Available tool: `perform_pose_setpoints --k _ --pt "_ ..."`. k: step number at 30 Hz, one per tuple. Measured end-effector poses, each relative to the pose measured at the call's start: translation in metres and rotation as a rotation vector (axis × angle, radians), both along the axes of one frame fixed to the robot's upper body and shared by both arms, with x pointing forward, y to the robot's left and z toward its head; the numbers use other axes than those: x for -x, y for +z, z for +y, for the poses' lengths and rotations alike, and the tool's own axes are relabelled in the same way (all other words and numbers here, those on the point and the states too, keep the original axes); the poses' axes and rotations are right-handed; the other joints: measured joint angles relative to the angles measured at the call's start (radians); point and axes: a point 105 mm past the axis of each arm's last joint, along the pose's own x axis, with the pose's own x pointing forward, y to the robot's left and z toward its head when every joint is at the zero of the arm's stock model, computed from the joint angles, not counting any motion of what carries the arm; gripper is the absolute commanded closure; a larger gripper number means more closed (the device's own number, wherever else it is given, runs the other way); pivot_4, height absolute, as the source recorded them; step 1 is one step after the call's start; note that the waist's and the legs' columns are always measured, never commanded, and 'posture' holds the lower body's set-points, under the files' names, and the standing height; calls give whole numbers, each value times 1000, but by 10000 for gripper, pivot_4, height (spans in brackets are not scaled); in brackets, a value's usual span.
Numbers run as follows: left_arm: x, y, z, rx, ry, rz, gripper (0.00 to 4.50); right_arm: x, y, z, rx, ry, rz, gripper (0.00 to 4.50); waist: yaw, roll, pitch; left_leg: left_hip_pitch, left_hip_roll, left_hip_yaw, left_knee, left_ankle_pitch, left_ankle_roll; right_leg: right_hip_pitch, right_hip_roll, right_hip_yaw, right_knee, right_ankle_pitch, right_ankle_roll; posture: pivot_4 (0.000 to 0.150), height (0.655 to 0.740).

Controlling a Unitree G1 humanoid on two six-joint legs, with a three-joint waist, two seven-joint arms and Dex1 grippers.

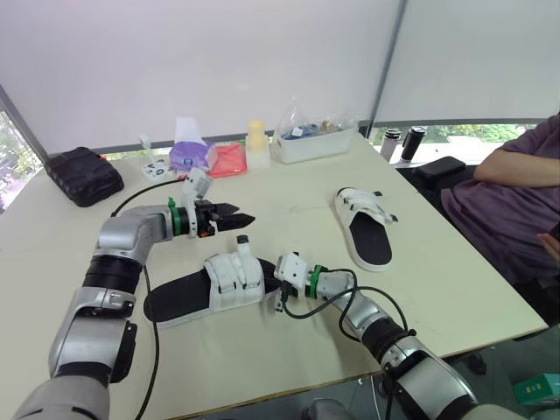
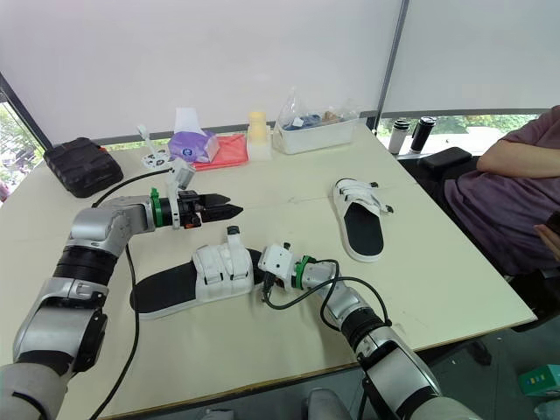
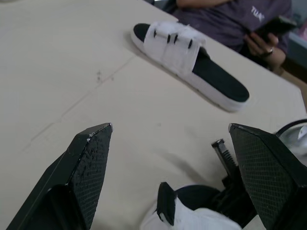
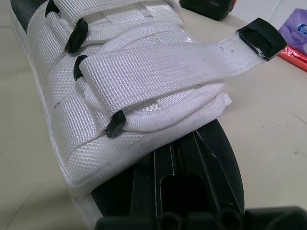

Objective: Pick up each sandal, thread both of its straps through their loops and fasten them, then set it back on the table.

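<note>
Near sandal (image 1: 210, 289) lies crosswise, toe pointing right.

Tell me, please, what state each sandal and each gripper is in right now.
near sandal, flat on the table, one strap loose, sticking up
far sandal, flat, straps unfastened
left gripper, open, empty, above the table
right gripper, against the near sandal, grip unclear
black case, closed

Silver-grey shells cover the left arm (image 1: 122, 236) and the right arm (image 1: 420, 367), with black ribbed bands at the joints; a green ring (image 1: 173, 216) circles each wrist beside a white block (image 1: 293, 269); black cables (image 1: 325, 306) loop outside; the left gripper (image 3: 170, 126) has black wedge-shaped fingers (image 3: 88, 167) with cross-hatched pads
</note>
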Motion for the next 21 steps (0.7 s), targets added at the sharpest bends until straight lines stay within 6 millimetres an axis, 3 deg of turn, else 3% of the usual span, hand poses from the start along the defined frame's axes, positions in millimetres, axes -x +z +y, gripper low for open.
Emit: perform_pose_setpoints --k 9,12,18,19,21 --pt "12 -34 8 -49 -30 95 4806 0 0 0 0 -1 0 45000 1 -1 0 0 1 -1 0 0 0 -1 0 0 0 0 0 1500 7400" --pt "13 -37 4 -41 -35 101 13978 0 0 0 0 -1 0 45000 1 -1 0 0 1 -1 0 0 0 -1 0 0 0 0 0 1500 7400" --pt "14 -37 -2 -29 -47 110 42055 0 0 0 0 -1 0 45000 0 0 0 -1 1 -1 0 0 0 -1 0 0 0 0 0 1500 7400" --pt "14 -37 -2 -26 -50 111 44215 0 0 0 0 -1 0 45000 0 0 0 -1 1 -1 0 0 0 -1 0 0 0 0 0 1500 7400" --pt "15 -34 -5 -10 -56 110 44215 0 0 0 0 -1 0 45000 1 -1 0 -1 2 -1 0 0 0 -1 0 0 0 0 0 1500 7400"
